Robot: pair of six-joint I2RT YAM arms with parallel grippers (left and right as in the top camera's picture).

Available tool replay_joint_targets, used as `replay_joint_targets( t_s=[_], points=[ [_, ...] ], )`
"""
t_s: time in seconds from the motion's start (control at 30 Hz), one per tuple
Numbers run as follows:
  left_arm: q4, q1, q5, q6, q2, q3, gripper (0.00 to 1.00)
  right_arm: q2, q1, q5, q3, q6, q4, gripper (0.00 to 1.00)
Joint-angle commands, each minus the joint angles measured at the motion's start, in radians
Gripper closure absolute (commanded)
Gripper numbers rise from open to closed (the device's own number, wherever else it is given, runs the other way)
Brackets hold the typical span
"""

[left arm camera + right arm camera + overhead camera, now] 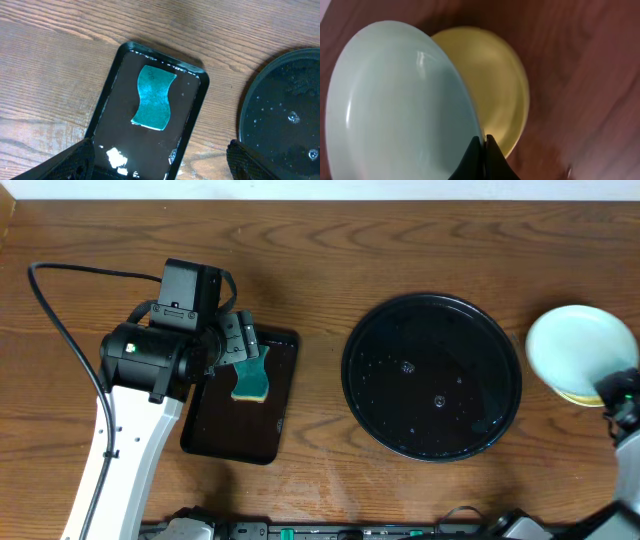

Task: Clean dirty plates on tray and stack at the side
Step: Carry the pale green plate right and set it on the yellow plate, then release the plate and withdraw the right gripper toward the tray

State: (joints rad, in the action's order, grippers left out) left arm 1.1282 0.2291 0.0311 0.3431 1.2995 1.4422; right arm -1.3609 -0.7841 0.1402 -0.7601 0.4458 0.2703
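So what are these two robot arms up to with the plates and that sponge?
The right gripper pinches the rim of a pale mint plate, holding it tilted over a yellow plate beside the round black tray, which holds no plates. The left gripper hangs open above a teal sponge lying in a small rectangular tray.

At the right edge of the table [320,250], the mint plate [395,100] covers most of the yellow plate [495,85]. Whether a 3rd plate lies beneath cannot be told. In the right wrist view the mint plate runs off the bottom edge, the table at the right is blurred, and the right gripper [482,145] is cut off just below its tips. In the left wrist view the round tray [280,130] is cut by the right edge and the rectangular tray [117,120] by the bottom. The left gripper [160,167] shows only 2 dark finger corners there. Overhead, it hides the sponge's [252,385] upper end.
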Motion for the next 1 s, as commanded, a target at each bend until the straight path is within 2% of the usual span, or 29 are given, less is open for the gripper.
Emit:
replay_joint_targets(
  t_s=[0.0, 0.13, 0.23, 0.27, 0.3, 0.4, 0.53, 0.6, 0.63, 0.7, 0.73, 0.77, 0.87, 0.97],
  points=[
    [0.004, -0.005, 0.003, 0.005, -0.006, 0.001, 0.15, -0.093, -0.05, 0.029, -0.012, 0.093, -0.075, 0.99],
    [0.004, -0.005, 0.003, 0.005, -0.006, 0.001, 0.15, -0.172, -0.056, 0.05, -0.012, 0.093, -0.102, 0.98],
    [0.004, -0.005, 0.003, 0.005, -0.006, 0.001, 0.15, -0.179, -0.032, 0.126, -0.012, 0.006, -0.107, 0.76],
    [0.004, -0.005, 0.003, 0.005, -0.006, 0.001, 0.15, -0.17, -0.024, 0.164, -0.013, 0.006, -0.111, 0.75],
    [0.004, -0.005, 0.003, 0.005, -0.006, 0.001, 0.15, -0.158, -0.015, 0.217, -0.014, 0.015, -0.115, 0.8],
    [0.004, -0.005, 0.003, 0.005, -0.006, 0.001, 0.15, -0.083, 0.038, 0.405, -0.025, 0.038, -0.127, 0.82],
    [0.004, -0.005, 0.003, 0.005, -0.006, 0.001, 0.15, 0.069, 0.175, 0.572, -0.029, 0.034, -0.109, 0.79],
    [0.004, -0.005, 0.003, 0.005, -0.006, 0.001, 0.15, 0.15, 0.27, 0.623, -0.029, -0.004, -0.09, 0.75],
    [0.004, -0.005, 0.003, 0.005, -0.006, 0.001, 0.15, 0.2, 0.336, 0.628, -0.029, -0.047, -0.067, 0.7],
    [0.004, -0.005, 0.003, 0.005, -0.006, 0.001, 0.15, 0.28, 0.45, 0.613, -0.029, -0.116, -0.017, 0.53],
    [0.004, -0.005, 0.003, 0.005, -0.006, 0.001, 0.15, 0.321, 0.513, 0.586, -0.029, -0.134, 0.014, 0.29],
    [0.004, -0.005, 0.003, 0.005, -0.006, 0.001, 0.15, 0.355, 0.567, 0.548, -0.029, -0.135, 0.043, 0.01],
    [0.004, -0.005, 0.003, 0.005, -0.006, 0.001, 0.15, 0.444, 0.722, 0.438, -0.029, -0.136, 0.127, 0.01],
    [0.004, -0.005, 0.003, 0.005, -0.006, 0.001, 0.15, 0.491, 0.832, 0.436, -0.029, -0.136, 0.153, 0.01]
  ],
)
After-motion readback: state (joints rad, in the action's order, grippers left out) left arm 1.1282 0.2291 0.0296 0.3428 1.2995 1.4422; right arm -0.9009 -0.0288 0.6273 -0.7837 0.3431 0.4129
